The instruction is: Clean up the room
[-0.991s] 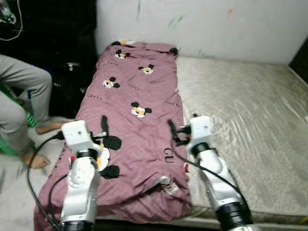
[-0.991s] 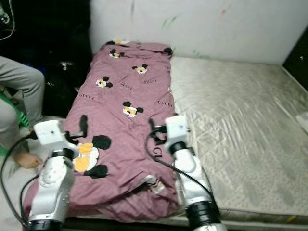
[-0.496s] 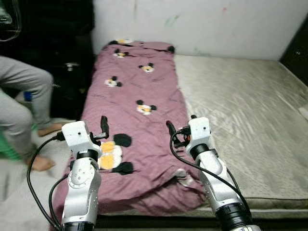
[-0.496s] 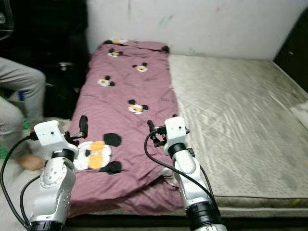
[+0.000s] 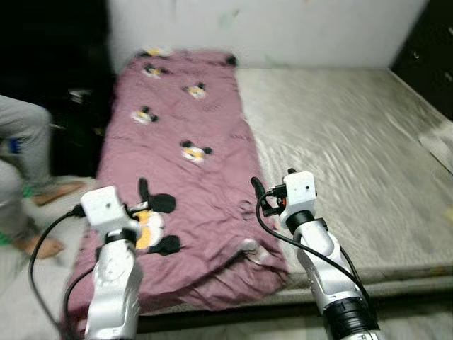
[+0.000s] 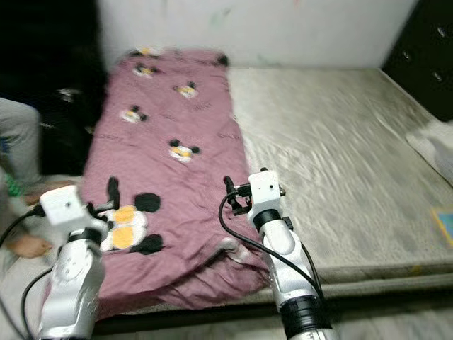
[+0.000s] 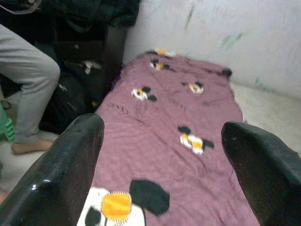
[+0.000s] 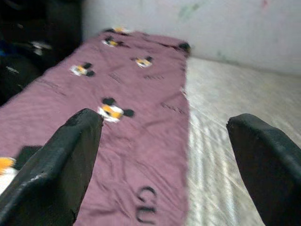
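**Both arms raised over the folded blanket, nothing gripped yet**

While the robot is standing at the foot of the bed (image 5: 368,142), both arms are reaching forward over the near end of the purple blanket (image 5: 177,127). The blanket is lying folded to a long strip along one side of the mattress, next to the person's side of the room, and its near end is hanging rumpled over the mattress edge. It is probably this loose end that needs tidying, so I judge that the arms are being held ready above it.

The left gripper (image 5: 144,191) is hovering over the blanket's near end, close to the big cartoon mouse print (image 5: 152,219). Its jaws are standing wide apart and are holding nothing. The right gripper (image 5: 256,190) is hanging over the blanket's inner edge, where it is meeting the bare mattress; its jaws are also wide and empty.

Dark letters "GU" are showing on the blanket (image 8: 146,207) near the right gripper; the other small writing is too blurred to read. A person's leg (image 5: 28,134) is resting on the floor beside the blanket's outer edge.
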Motion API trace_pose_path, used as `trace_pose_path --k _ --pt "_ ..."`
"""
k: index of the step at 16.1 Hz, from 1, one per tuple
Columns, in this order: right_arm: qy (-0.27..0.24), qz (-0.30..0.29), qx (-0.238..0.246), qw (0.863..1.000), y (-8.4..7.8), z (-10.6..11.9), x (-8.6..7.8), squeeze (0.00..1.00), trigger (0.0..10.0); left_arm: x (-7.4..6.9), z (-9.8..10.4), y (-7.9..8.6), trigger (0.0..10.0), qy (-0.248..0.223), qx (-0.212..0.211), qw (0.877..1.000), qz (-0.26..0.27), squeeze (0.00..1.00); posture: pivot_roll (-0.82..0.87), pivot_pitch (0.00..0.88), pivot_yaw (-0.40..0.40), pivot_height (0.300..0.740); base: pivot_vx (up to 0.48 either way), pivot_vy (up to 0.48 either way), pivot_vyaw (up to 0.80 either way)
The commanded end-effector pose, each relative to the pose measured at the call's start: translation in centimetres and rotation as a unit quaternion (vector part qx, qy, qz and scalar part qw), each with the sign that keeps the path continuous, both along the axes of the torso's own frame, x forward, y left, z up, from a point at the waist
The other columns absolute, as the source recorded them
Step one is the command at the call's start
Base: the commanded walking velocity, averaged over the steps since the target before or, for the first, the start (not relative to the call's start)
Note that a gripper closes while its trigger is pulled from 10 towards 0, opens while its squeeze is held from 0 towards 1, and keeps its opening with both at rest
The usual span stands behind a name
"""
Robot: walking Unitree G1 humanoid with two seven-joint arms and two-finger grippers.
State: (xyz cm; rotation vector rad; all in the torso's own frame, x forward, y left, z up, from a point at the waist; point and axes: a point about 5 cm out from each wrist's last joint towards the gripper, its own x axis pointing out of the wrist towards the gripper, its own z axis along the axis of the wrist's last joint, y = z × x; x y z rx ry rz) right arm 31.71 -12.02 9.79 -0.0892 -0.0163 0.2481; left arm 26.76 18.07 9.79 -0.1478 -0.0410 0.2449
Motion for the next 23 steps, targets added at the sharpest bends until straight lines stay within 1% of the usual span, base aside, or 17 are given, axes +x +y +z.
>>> trace_pose_path --k 1,2,3,5,6,7,8,9,10,11,12,13,14,15,17,20,23 --pt "0.001 -0.007 0.001 1.0 -0.6 0.1 -0.1 0.0 10.0 -0.4 0.1 0.4 10.0 0.001 0.012 1.0 0.002 0.0 0.03 0.061 -0.031 0.74 0.0 0.0 -0.8" --pt "0.002 -0.01 -0.001 1.0 -0.8 0.0 -0.1 0.0 10.0 -0.9 -0.2 0.8 10.0 0.008 0.016 1.0 0.006 0.0 0.04 0.066 -0.029 0.74 0.0 0.0 -0.8" --pt "0.002 -0.021 0.001 1.0 -1.5 -0.1 -0.4 0.0 10.0 -2.0 -0.4 1.3 10.0 0.011 0.048 0.999 0.002 0.0 0.05 0.073 -0.029 0.74 0.0 0.0 -0.64" --pt "0.003 -0.03 0.003 1.0 -2.1 -0.2 -0.9 0.0 10.0 -2.5 -0.3 1.4 10.0 0.002 0.068 0.998 -0.014 0.0 0.05 0.075 -0.028 0.74 0.0 0.0 -0.26" --pt "0.003 -0.032 0.003 0.999 -2.2 -0.2 -1.0 0.0 10.0 -2.5 -0.2 1.4 10.0 0.0 0.075 0.997 -0.017 0.0 0.05 0.075 -0.028 0.74 0.0 0.0 0.0" --pt "0.004 -0.039 0.003 0.999 -2.6 -0.3 -1.7 0.0 10.0 -2.7 -0.3 1.4 10.0 0.007 0.083 0.996 -0.013 0.0 0.04 0.074 -0.028 0.74 0.0 0.0 0.0" --pt "0.005 -0.046 -0.001 0.999 -2.9 -0.3 -2.0 0.0 10.0 -2.9 -0.3 1.4 10.0 0.009 0.098 0.995 -0.011 0.0 0.04 0.074 -0.026 0.74 0.0 0.0 0.0" --pt "0.006 -0.05 -0.001 0.999 -3.1 -0.3 -2.2 0.0 10.0 -3.1 -0.2 1.6 10.0 0.01 0.118 0.993 -0.002 0.0 0.04 0.074 -0.025 0.74 0.0 0.0 -0.8" --pt "0.007 -0.064 0.006 0.998 -3.6 -0.2 -2.6 0.0 10.0 -3.8 -0.2 2.0 10.0 0.004 0.133 0.991 0.01 0.0 0.04 0.072 -0.023 0.74 0.0 0.0 -0.8" --pt "0.005 -0.07 0.008 0.997 -3.8 -0.2 -2.8 0.0 10.0 -4.1 0.1 2.0 10.0 -0.013 0.148 0.989 -0.012 0.0 0.04 0.071 -0.022 0.74 0.0 0.0 -0.8" --pt "0.006 -0.075 0.009 0.997 -4.1 -0.3 -3.1 0.0 10.0 -4.4 0.2 2.0 10.0 -0.022 0.164 0.986 -0.022 0.0 0.04 0.069 -0.021 0.74 0.0 0.0 -0.8" --pt "0.008 -0.076 0.011 0.997 -4.1 -0.4 -3.3 0.0 10.0 -4.6 0.0 2.1 10.0 -0.018 0.169 0.985 -0.016 0.0 0.05 0.068 -0.022 0.74 0.0 0.0 -0.8" --pt "0.009 -0.076 0.012 0.997 -4.1 -0.4 -3.4 0.0 10.0 -4.6 0.1 1.9 10.0 -0.021 0.168 0.985 -0.023 0.0 0.05 0.068 -0.022 0.74 0.0 0.0 -0.43" --pt "0.012 -0.073 0.015 0.997 -3.8 -0.4 -3.4 0.0 10.0 -4.5 0.3 1.6 10.0 -0.028 0.164 0.985 -0.035 0.0 0.05 0.068 -0.022 0.74 0.0 0.0 0.0" --pt "0.012 -0.068 0.017 0.997 -3.4 -0.1 -3.3 0.0 10.0 -4.4 0.3 1.4 10.0 -0.031 0.16 0.986 -0.036 0.0 0.05 0.07 -0.025 0.74 0.0 0.0 0.0" --pt "0.011 -0.062 0.017 0.998 -3.2 0.0 -2.9 0.0 10.0 -4.2 0.2 1.1 10.0 -0.025 0.144 0.989 -0.04 0.0 0.06 0.069 -0.029 0.74 0.0 0.0 0.0" --pt "0.009 -0.049 0.004 0.999 -2.8 0.1 -2.7 0.0 10.0 -3.9 0.2 1.0 10.0 -0.022 0.148 0.988 -0.043 0.0 0.05 0.071 -0.03 0.74 0.0 0.0 0.17"
